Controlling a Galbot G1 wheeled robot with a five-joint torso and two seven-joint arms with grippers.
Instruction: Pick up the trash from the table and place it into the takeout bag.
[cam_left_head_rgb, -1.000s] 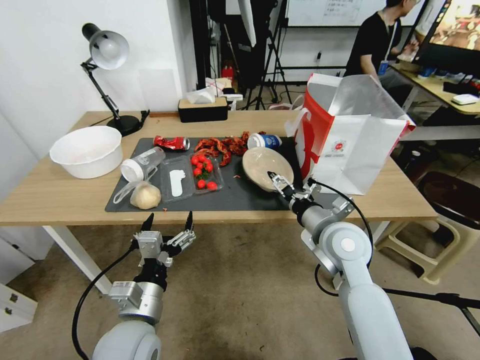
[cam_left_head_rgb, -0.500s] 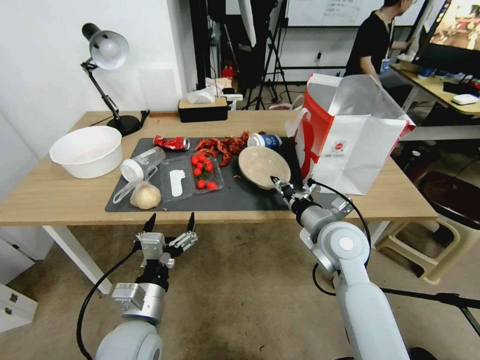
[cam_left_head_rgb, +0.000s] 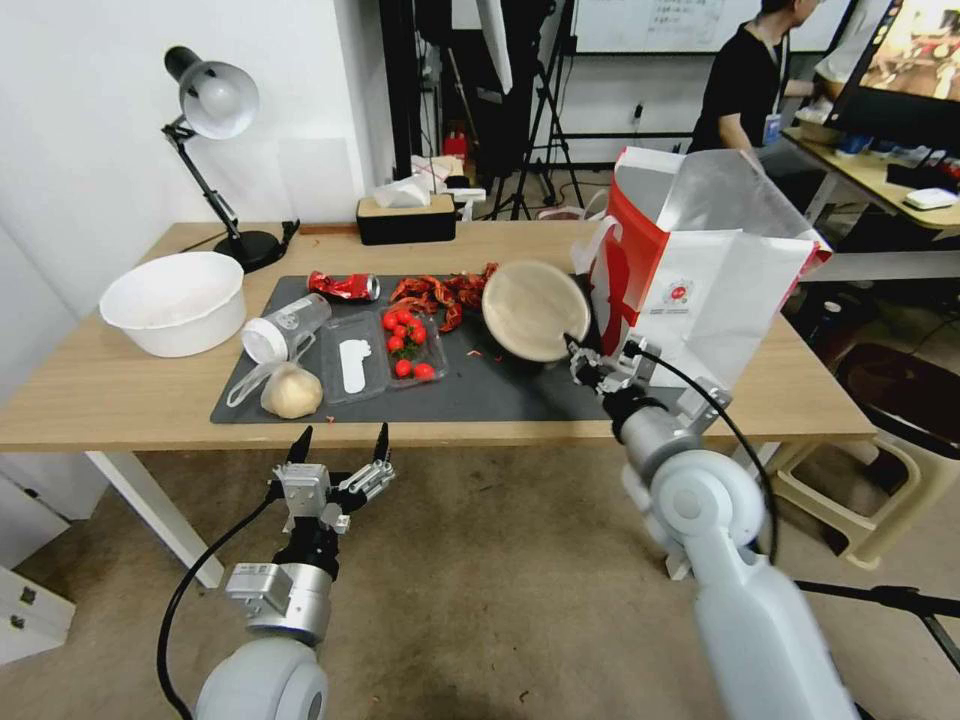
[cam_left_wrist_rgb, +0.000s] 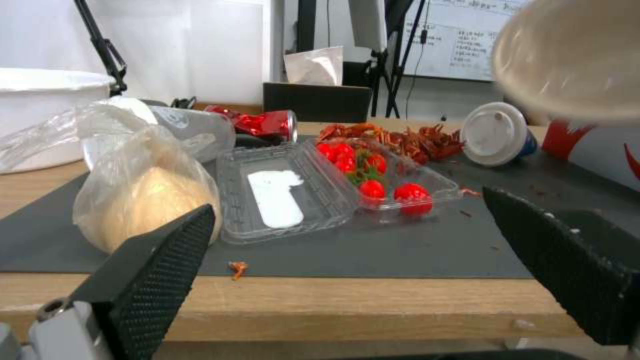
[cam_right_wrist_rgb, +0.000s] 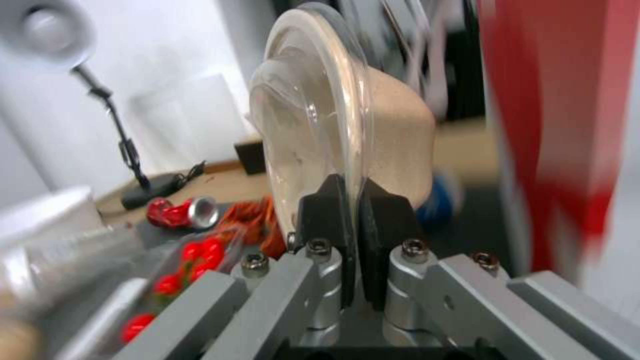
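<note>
Red round logo (cam_left_head_rgb: 677, 293) on takeout bag (cam_left_head_rgb: 715, 300), lettering unreadable

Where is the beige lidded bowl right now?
In the head view, the beige lidded bowl is tilted on edge above the mat's right part, pinched at its rim by the right gripper, beside the takeout bag.

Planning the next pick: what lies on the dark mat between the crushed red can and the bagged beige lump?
In the head view, the clear lidded cup lies on its side between the crushed red can and the bagged beige lump.
</note>
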